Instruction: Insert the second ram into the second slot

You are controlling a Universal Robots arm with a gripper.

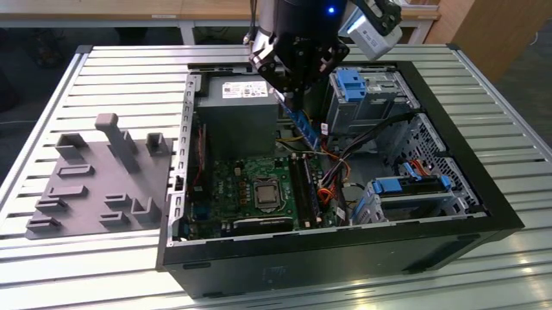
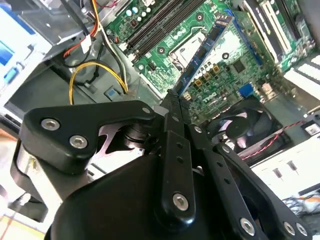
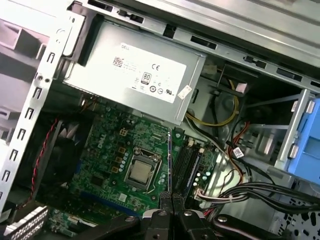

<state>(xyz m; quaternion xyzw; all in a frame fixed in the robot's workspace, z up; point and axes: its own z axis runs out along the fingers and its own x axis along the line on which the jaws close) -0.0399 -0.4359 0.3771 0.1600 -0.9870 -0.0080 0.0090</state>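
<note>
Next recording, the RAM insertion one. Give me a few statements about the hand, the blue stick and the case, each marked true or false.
1. The hand is shut on the second ram. True.
2. The second ram is already seated in a slot. False: it hangs tilted in the hand above the motherboard, not in any slot.
3. The case lies open with the motherboard exposed. True.
4. The grey fixture plate lies inside the case. False: it lies on the table outside the case, at the exterior view's left.
</note>
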